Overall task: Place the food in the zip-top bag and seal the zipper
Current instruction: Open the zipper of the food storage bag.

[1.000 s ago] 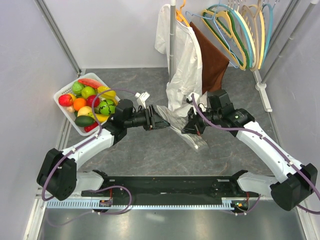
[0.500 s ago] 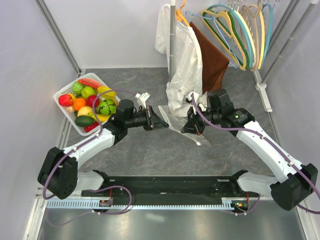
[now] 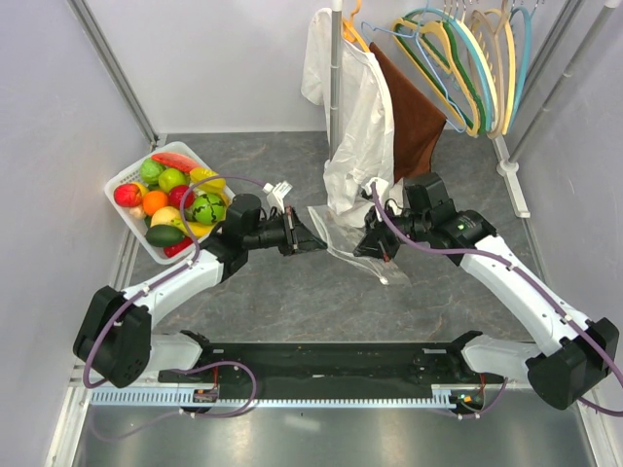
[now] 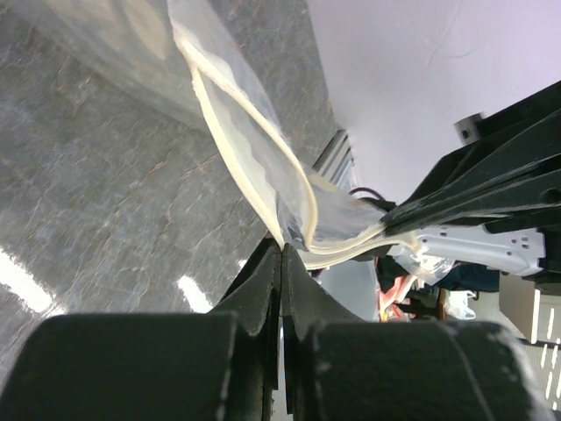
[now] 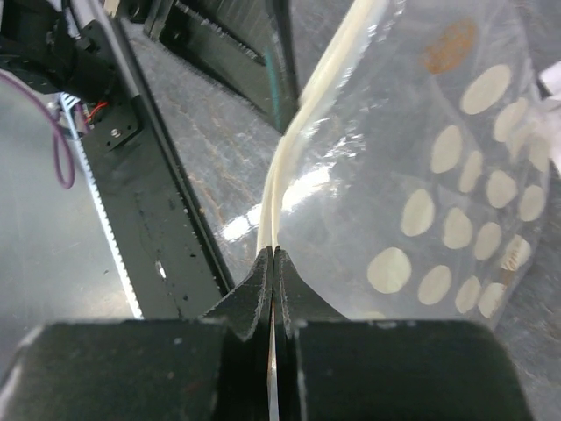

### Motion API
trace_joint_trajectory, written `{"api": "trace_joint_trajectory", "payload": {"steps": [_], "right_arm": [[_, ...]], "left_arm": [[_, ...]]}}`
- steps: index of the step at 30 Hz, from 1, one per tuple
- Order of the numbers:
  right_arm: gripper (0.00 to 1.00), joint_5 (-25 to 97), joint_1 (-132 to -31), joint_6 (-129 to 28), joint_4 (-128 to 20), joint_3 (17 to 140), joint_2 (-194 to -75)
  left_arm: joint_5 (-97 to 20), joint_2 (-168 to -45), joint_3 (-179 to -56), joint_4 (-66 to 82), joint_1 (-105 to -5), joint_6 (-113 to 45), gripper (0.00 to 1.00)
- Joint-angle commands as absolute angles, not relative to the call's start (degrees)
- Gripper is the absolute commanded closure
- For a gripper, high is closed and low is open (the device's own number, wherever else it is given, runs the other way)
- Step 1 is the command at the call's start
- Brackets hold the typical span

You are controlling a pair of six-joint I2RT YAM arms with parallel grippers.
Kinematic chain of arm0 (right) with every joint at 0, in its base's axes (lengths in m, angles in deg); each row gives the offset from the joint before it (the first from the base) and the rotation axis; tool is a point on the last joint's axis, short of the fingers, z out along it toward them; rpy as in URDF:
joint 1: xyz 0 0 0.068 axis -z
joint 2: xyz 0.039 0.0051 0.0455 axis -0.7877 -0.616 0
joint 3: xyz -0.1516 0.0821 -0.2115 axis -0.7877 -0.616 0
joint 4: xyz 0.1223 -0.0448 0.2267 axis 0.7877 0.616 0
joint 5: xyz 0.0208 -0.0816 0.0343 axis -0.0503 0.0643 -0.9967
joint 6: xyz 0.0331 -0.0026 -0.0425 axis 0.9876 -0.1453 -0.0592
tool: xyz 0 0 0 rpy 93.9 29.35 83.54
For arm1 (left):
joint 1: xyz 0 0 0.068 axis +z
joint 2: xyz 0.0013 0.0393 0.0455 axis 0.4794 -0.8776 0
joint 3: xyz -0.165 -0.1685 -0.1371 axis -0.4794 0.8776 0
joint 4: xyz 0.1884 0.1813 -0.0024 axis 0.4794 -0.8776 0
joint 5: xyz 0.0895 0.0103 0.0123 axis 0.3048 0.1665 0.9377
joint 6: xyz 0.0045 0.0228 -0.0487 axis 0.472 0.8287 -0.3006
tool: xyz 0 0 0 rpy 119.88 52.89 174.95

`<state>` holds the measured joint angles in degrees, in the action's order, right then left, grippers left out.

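- The clear, floppy plastic zip-top bag printed with white polka dots (image 3: 338,231) hangs over the middle of the grey stone-patterned table (image 3: 292,302). It is stretched between the two grippers, and its lower corner droops toward the near right.
- The left gripper (image 3: 311,239) reaches in from the left. In the left wrist view its black fingers (image 4: 261,285) are pressed together, pinching the bag's mouth edge where the cream zipper track (image 4: 230,140) meets them.
- In that view the track's two strips bow apart in a slim loop above the jaws.
- The right gripper (image 3: 364,247) comes in from the right. In the right wrist view its jaws are closed flat on the other end of the same cream edge, and the dotted film billows to the right of them.
- The slider tab shows small and white at the bag's drooping lower corner in the top external view.
- The glossy toy fruits and vegetables (image 3: 170,195), in red, green, yellow and orange, lie heaped in a white lattice plastic basket (image 3: 122,176) at the far left of the table. They are well apart from the bag.
- A white garment (image 3: 355,117) hangs from a pole just beyond the bag, with a brown cloth (image 3: 414,117) beside it on the right.
- Coloured hangers (image 3: 467,58) hang at the far right.
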<state>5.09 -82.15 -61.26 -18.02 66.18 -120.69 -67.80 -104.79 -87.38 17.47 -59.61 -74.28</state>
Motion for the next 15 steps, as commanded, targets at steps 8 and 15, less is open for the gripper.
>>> {"api": "trace_joint_trajectory", "payload": {"steps": [8,15], "right_arm": [[0.19,16.11,-82.12,-62.81,-18.17,71.11,-120.11],[0.02,7.56,-83.00,-57.46,-21.77,74.18,-122.30]], "left_arm": [[-68.12,-97.99,-91.46,1.02,-59.67,-60.28,0.98],[-68.30,-99.66,-94.88,-0.04,-59.85,-62.13,0.98]]}}
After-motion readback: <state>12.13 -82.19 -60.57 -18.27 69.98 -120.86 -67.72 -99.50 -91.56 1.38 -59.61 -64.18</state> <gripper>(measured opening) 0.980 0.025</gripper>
